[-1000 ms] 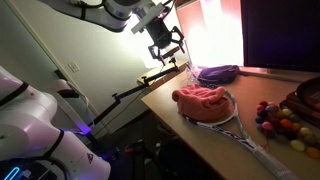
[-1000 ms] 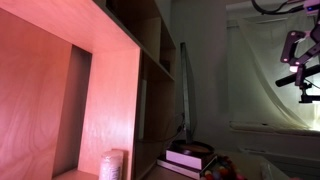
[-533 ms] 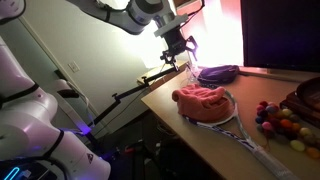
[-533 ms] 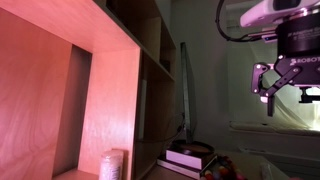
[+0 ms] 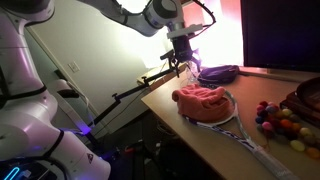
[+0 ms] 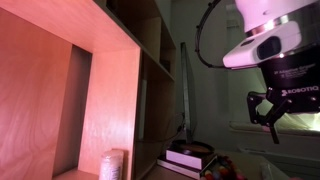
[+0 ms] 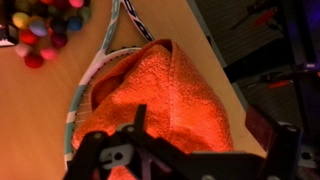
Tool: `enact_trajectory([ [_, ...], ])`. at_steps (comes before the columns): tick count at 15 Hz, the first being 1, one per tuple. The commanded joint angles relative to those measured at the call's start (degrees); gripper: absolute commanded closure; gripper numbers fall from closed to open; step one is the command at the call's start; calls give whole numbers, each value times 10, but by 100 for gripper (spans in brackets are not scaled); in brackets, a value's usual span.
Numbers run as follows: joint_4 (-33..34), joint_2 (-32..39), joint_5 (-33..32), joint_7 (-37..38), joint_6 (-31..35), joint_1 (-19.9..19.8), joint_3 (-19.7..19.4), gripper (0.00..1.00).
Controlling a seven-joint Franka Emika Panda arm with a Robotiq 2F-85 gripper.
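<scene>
Claw [image 5: 183, 58]: jaws wide open, empty, hovering over towel [image 7: 165, 95].
Towel: prob. soft, light, limp; pinch a raised fold.
Under: racket [image 7: 92, 75], on tabletop [image 7: 30, 120].

Hand [image 5: 186, 56] in open air above table [image 5: 200, 145], jaws spread wide; free room on all sides of it. Straight below in wrist view: towel [image 7: 165, 95] heaped on racket [image 7: 93, 66], blocks way down to surface. Bare wood strip beside racket frame, passable. Balls [image 7: 40, 25] clustered past racket head. Purple bundle [image 5: 218, 73] near hand, toward rear. Dark screen [image 5: 280, 35] closes off rear. Beyond table edge: open drop.
</scene>
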Motion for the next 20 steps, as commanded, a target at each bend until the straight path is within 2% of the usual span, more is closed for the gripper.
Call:
enact_trajectory([
  [1, 44, 33, 6, -41, -24, -7, 7, 0],
  [3, 32, 26, 28, -39, 48, -19, 10, 0],
  [4, 30, 23, 46, -3, 71, -20, 5, 0],
  [6, 29, 24, 68, 40, 85, -24, -4, 0],
  [16, 13, 29, 157, 258, 75, -61, -26, 0],
  [20, 8, 24, 166, 380, 83, -52, -35, 0],
])
